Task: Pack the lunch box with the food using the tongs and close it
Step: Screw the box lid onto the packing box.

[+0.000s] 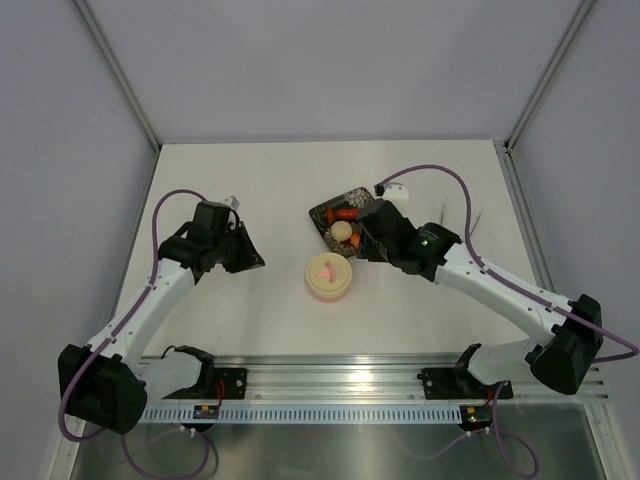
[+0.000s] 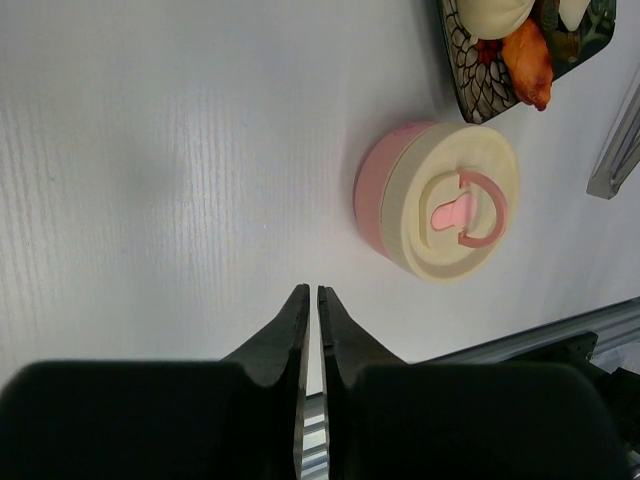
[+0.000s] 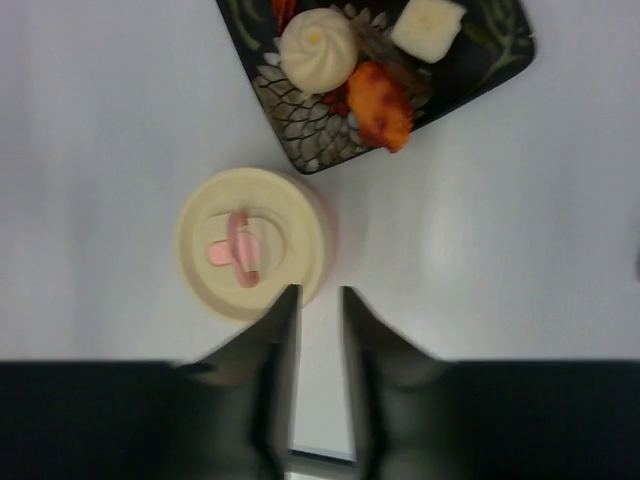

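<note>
Step in hand: opening. The lunch box sits lidded at table centre, with food on the tray at its 1 o'clock. The left gripper is closed and empty; the right gripper is narrowly parted and empty. Next: remove the lid, then grasp the tongs.

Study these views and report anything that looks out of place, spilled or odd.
Nothing is spilled or damaged. One oddity: the lunch box sits closed, lid on, while the food lies on the black tray beside it, unpacked.
</note>
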Controlling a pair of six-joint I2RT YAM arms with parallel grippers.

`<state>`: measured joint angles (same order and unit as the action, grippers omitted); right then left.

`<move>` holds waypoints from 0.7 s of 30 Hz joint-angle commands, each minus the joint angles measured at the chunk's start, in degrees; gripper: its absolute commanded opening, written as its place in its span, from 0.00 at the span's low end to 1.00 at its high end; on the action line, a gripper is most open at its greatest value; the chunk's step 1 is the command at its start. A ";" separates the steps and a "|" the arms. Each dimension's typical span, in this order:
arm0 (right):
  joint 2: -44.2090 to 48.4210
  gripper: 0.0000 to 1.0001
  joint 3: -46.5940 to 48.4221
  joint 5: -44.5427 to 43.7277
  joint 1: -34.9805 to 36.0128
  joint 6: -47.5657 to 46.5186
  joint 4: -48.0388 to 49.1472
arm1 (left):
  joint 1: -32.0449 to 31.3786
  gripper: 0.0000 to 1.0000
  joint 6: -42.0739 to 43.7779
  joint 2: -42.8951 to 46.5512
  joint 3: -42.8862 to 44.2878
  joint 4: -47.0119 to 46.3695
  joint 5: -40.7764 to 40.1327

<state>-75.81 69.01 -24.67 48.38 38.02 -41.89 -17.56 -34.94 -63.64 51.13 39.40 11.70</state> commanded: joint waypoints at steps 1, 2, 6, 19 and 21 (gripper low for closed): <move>-5.03 0.17 1.82 10.50 0.92 -1.89 6.46 | 0.34 0.09 1.01 0.88 2.83 -0.29 -0.28; -6.88 0.10 3.48 11.30 1.71 -2.25 6.82 | 0.25 0.09 0.84 0.88 2.66 -0.37 -0.28; -15.05 0.00 7.71 16.64 4.79 -5.06 7.87 | 0.42 0.09 0.75 1.23 2.39 -0.20 -0.63; -23.77 0.00 7.11 15.96 2.60 -2.95 10.07 | 0.51 0.09 1.10 0.53 2.22 -0.37 -0.10; -22.81 0.00 4.47 16.32 1.46 -2.43 11.47 | 0.42 0.09 1.10 0.36 2.13 -0.46 -0.02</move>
<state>-100.29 75.44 -8.25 51.86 34.37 -33.01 -17.47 -34.70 -63.46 51.40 40.40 11.70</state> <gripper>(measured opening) 0.009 0.089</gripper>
